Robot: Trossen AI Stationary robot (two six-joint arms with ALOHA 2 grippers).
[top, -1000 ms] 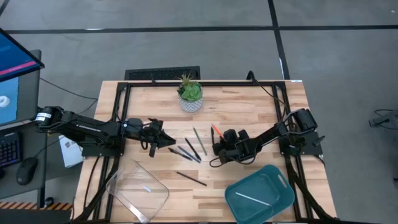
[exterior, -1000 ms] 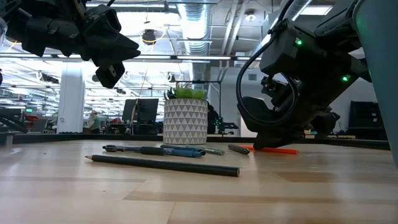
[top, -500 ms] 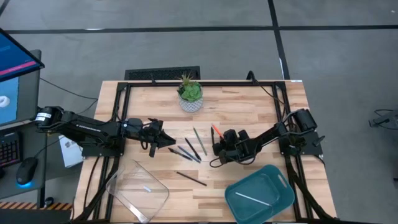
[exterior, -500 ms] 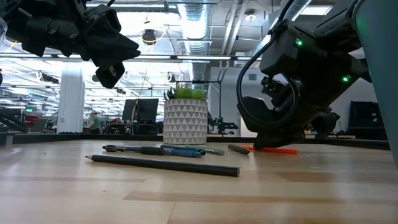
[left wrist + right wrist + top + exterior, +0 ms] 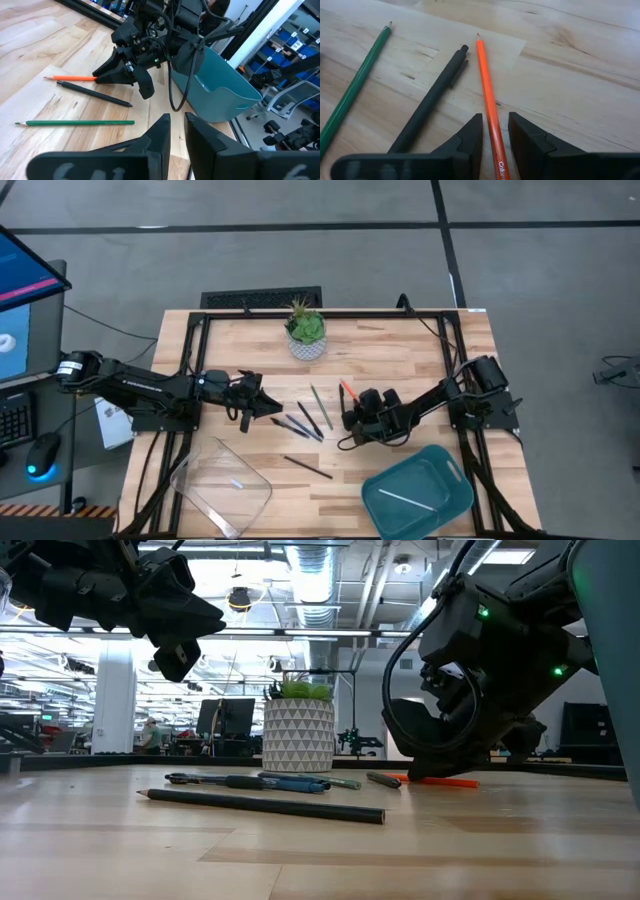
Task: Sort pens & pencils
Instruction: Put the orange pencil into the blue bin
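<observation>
My right gripper (image 5: 347, 418) is low at the table, open by a narrow gap. In the right wrist view its fingers (image 5: 472, 135) stand on either side of the orange-red pencil (image 5: 485, 75), which lies flat on the wood. A black pen (image 5: 432, 95) and a green pencil (image 5: 355, 85) lie beside it. Several dark pens (image 5: 298, 423) lie at mid-table, and a black pencil (image 5: 307, 467) lies nearer the near edge. My left gripper (image 5: 270, 402) hovers above the table, left of the dark pens, with its fingers close together on nothing.
A clear tray (image 5: 200, 470) at the near left holds a white stick (image 5: 237, 483). A teal tray (image 5: 440, 480) at the near right holds another white stick (image 5: 405, 498). A potted plant (image 5: 305, 330) stands toward the far edge. Black cables loop beside the right gripper.
</observation>
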